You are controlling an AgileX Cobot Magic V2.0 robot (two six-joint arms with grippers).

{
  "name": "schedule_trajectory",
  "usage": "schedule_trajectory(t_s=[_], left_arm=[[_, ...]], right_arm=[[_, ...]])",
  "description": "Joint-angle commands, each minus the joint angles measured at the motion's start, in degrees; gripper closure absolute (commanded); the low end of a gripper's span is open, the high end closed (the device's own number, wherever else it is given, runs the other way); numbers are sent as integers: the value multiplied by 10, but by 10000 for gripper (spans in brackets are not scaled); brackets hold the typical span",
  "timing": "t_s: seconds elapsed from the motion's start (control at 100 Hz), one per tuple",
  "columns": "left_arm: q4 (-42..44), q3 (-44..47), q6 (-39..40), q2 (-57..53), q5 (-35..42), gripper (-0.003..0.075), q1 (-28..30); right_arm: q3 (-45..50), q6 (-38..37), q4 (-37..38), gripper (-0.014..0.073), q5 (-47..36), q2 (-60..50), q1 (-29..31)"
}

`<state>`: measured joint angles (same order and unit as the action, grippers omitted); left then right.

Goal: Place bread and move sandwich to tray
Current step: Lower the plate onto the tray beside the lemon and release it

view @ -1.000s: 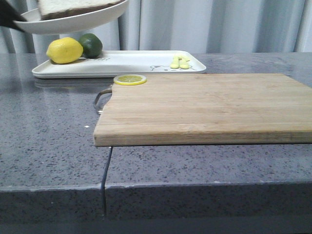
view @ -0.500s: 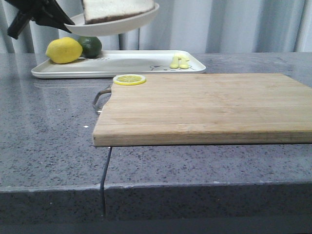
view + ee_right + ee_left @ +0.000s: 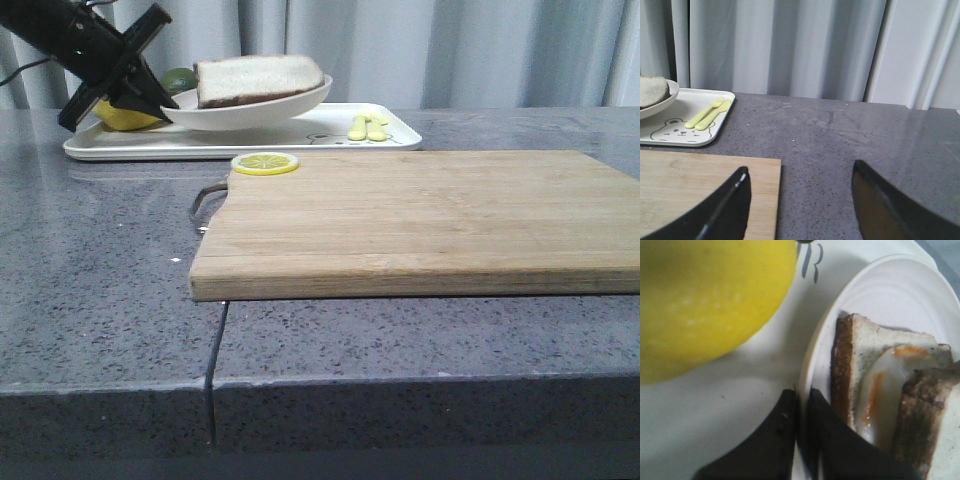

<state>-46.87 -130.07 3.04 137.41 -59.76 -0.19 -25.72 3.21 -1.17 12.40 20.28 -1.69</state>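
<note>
The sandwich (image 3: 258, 78) lies on a round white plate (image 3: 290, 108). In the left wrist view its lower slice, fried egg (image 3: 885, 390) and upper slice of bread (image 3: 940, 440) show. My left gripper (image 3: 150, 100) is shut on the plate's near-left rim, with one finger inside the rim and one outside (image 3: 802, 397). The plate hangs slightly tilted, low over the white tray (image 3: 330, 138). Whether it touches the tray I cannot tell. My right gripper (image 3: 800, 171) stands open and empty above the right end of the wooden cutting board (image 3: 695, 182).
A lemon (image 3: 122, 118) and a lime (image 3: 180, 78) sit on the tray's left end, the lemon (image 3: 705, 305) close beside the plate. Yellow fork and spoon (image 3: 368, 126) lie at its right end. A lemon slice (image 3: 265, 162) rests at the cutting board's (image 3: 420, 220) far left corner.
My left gripper has carried the plate with the sandwich rightward and down from high above the lemon to just over the tray. The right arm has not visibly moved.
</note>
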Motion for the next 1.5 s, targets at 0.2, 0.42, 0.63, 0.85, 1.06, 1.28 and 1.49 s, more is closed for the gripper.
schedule_trajectory(t_s=[0.2,0.42,0.63,0.85,1.06,1.28,1.49], left_arm=[[-14,-26,14,-42,34,740,-24],[-14,-26,15,-42,38,740,-24],[-12,-26,25,-42,49,740,-24],[31,-26,51,-42,46,740,-28],[32,-26,52,-42,46,740,-28],[24,-26,52,-42,47,739,-28],[24,-26,52,-42,46,734,-28]], right_arm=[[-15,0,4,143,-47,2,3],[-15,0,4,143,-47,2,3],[-15,0,4,143,-47,2,3],[-15,0,4,143,-47,2,3],[-15,0,4,143,-47,2,3],[-15,0,4,143,-47,2,3],[-15,0,4,143,-47,2,3]])
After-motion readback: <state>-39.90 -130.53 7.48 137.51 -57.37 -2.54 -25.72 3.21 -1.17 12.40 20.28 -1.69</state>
